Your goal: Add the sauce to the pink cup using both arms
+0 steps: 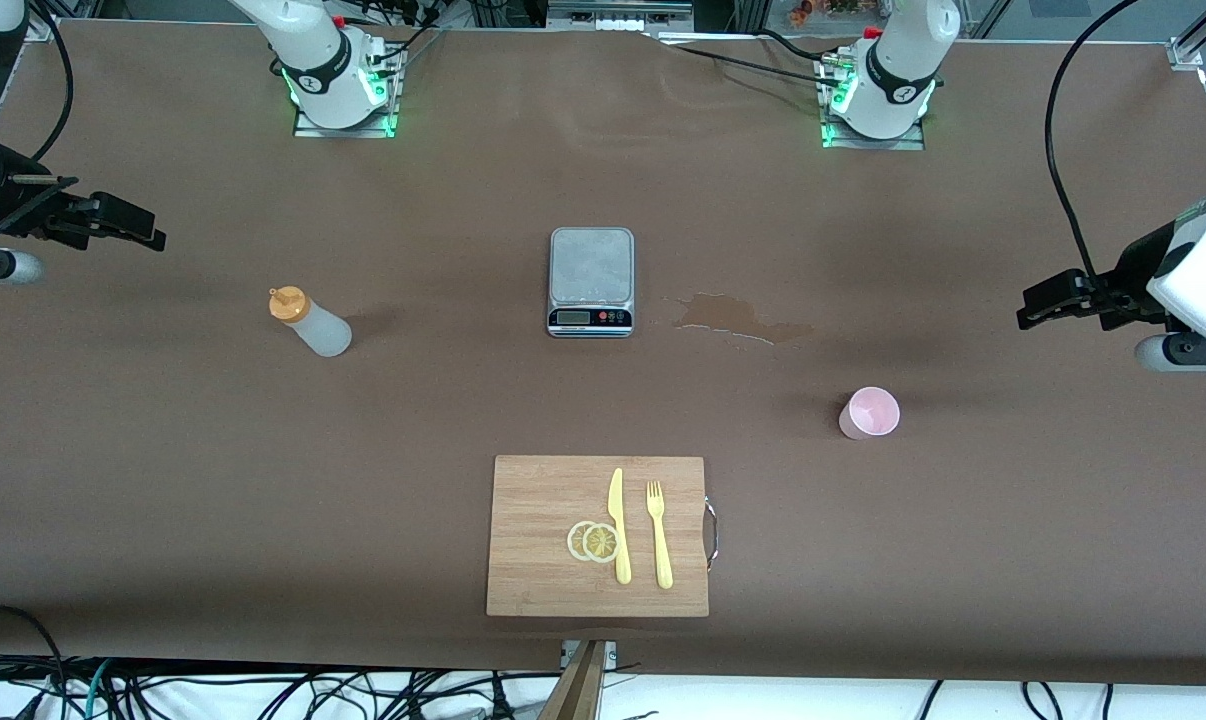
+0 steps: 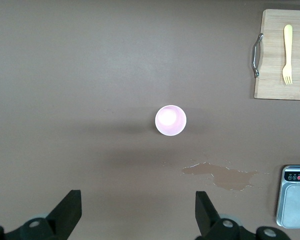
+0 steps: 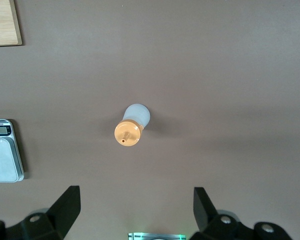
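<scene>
- My right gripper (image 1: 148, 232), jaws spread and empty, hangs at the front view's left edge; sauce bottle (image 1: 308, 322) stands left of centre.
- My left gripper (image 1: 1033, 305), also spread, waits at right; pink cup (image 1: 870, 412) lower right.
- I'd descend centred on the bottle's body (not its cap).
- Both arms are cut off by the frame.

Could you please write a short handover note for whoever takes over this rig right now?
Left gripper: open, empty, up over the table's left-arm end.
Right gripper: open, empty, up over the table's right-arm end.
Sauce bottle: upright on the table toward the right arm's end, cap on.
Pink cup: upright toward the left arm's end, nearer the front camera than the scale.
Done: nothing.
Left: grasp bottle and cup, squeeze sauce into the cup.
</scene>
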`<state>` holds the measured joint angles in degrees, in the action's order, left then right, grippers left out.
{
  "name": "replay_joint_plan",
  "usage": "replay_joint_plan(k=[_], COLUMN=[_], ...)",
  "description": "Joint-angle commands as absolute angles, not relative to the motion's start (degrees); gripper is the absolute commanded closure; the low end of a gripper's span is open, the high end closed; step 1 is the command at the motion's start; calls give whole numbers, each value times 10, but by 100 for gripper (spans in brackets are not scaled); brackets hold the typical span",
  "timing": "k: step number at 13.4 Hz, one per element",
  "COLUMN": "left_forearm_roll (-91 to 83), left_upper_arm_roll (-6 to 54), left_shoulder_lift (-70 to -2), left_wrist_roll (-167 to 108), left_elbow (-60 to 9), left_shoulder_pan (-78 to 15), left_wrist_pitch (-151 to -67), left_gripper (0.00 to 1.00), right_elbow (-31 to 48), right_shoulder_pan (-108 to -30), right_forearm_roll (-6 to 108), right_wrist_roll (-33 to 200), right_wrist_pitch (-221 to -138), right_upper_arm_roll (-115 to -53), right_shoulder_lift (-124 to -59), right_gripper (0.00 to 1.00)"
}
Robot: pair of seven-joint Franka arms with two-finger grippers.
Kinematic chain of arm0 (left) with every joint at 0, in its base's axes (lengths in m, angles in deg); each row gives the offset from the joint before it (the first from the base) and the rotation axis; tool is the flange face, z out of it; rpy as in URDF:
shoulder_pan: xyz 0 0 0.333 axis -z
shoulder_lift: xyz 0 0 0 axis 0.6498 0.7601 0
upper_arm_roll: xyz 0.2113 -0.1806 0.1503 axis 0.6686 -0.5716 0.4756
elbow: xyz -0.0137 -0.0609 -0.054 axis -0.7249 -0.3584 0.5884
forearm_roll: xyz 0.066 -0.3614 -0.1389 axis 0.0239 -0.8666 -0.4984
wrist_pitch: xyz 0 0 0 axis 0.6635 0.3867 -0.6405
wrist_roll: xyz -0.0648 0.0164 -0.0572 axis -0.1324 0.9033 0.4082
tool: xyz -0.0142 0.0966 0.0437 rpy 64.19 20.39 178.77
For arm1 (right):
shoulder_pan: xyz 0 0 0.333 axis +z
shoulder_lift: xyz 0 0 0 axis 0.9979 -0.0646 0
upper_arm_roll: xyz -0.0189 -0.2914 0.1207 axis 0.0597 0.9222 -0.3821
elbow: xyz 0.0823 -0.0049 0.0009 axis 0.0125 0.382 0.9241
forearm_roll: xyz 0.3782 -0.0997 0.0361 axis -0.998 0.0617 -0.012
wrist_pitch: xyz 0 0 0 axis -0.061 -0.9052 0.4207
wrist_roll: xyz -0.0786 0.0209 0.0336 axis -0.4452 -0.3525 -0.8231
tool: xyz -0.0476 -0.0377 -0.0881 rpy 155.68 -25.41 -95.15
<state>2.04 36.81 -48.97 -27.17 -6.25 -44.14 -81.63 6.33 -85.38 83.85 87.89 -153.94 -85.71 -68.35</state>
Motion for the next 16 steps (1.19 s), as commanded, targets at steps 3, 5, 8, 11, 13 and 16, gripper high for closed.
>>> replay_joint_plan(k=[3, 5, 8, 11, 13, 16], left_forearm_roll=[12, 12, 12, 12, 12, 9], left_upper_arm_roll=[373, 372, 372, 375, 374, 373], left_shoulder_lift=[-487, -487, -487, -486, -485, -482], left_wrist_roll=[-259, -260, -260, -259, -259, -259], left_elbow=[-54, -54, -54, -54, -54, -55], left_shoulder_pan=[-439, -438, -438, -441, -444, -444], left_wrist_pitch=[-808, -809, -809, -808, -809, -810], left_gripper=[0, 0, 0, 0, 0, 0], right_elbow=[49, 49, 49, 49, 49, 49], right_shoulder_pan=[-856, -855, -855, -855, -855, -855], right_forearm_roll=[840, 840, 839, 838, 839, 839], right_wrist_roll=[877, 877, 877, 877, 877, 877], right_wrist_pitch=[-1531, -1531, -1530, -1529, -1531, -1530], right_upper_arm_roll=[-858, -858, -858, -858, -858, -859], right_shoulder_lift=[-689, -689, -689, -689, -689, -689], right_gripper=[0, 0, 0, 0, 0, 0])
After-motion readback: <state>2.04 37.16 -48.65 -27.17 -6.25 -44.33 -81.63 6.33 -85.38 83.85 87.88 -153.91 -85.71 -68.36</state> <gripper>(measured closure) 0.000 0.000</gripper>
